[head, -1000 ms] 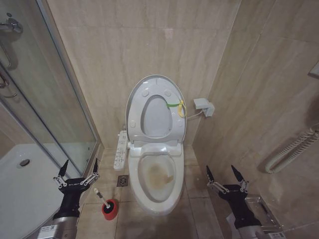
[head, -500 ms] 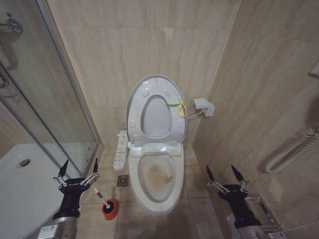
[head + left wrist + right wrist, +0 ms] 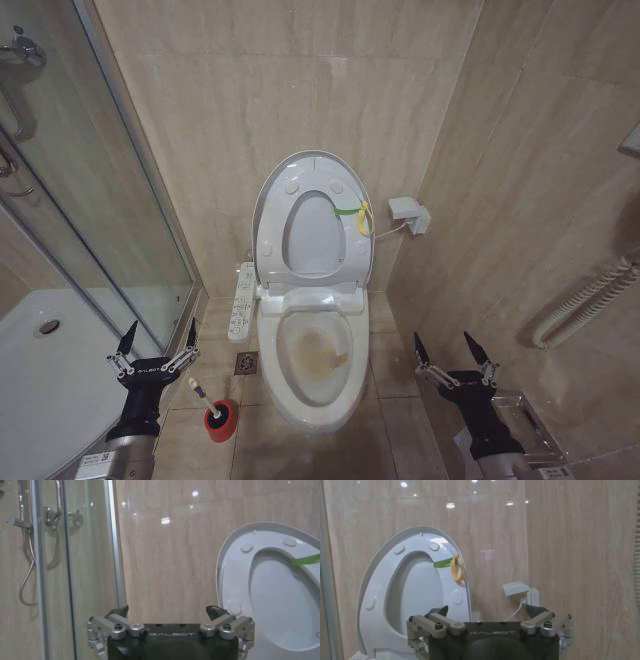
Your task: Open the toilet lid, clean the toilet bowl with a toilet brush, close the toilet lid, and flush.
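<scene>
Toilet lid [image 3: 312,212] raised against the wall, stained toilet bowl [image 3: 318,362] open below, toilet brush [image 3: 205,399] standing in red holder [image 3: 221,421] on the floor left of it, left gripper [image 3: 156,339] beside the brush with jaws apart, right gripper [image 3: 447,349] right of the bowl, jaws apart, both empty.

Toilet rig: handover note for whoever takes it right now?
Left pincer: open, empty, low at the robot's left, just above the toilet brush.
Right pincer: open, empty, low at the robot's right of the toilet bowl.
Toilet lid: up against the wall, seat raised with it, yellow-green strap at its edge.
Brush: standing in its red holder on the floor, left of the bowl.
Done: lid open.
Left: pick up brush, scrub the brownish stain in the bowl, return brush, close lid, flush.
</scene>
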`<state>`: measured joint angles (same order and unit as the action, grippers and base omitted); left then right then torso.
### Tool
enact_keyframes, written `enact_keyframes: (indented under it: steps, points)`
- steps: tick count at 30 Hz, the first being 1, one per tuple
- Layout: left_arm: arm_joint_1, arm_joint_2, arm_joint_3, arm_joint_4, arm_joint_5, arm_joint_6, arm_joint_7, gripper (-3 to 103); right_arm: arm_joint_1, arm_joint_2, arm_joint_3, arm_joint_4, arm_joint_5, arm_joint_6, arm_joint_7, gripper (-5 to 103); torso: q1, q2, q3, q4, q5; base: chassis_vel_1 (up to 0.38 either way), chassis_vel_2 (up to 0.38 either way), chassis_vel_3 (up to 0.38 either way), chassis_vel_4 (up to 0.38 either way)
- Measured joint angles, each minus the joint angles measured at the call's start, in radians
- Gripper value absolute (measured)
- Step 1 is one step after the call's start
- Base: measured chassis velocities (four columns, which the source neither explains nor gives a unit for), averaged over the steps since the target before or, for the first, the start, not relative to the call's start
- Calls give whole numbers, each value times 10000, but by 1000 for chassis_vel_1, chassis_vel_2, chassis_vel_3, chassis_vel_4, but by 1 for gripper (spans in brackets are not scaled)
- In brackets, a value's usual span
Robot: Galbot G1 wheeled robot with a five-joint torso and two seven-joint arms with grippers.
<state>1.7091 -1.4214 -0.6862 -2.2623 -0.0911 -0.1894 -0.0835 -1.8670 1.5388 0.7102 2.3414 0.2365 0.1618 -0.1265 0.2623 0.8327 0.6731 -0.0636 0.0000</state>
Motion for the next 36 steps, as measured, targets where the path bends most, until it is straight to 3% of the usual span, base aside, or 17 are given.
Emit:
enact_keyframes:
  steps: [36]
  points:
    - [0,0,0,0,0,0,0,100,0,1,0,-1,0,0,0,100,0,0,0,0,0,0,0,0,0]
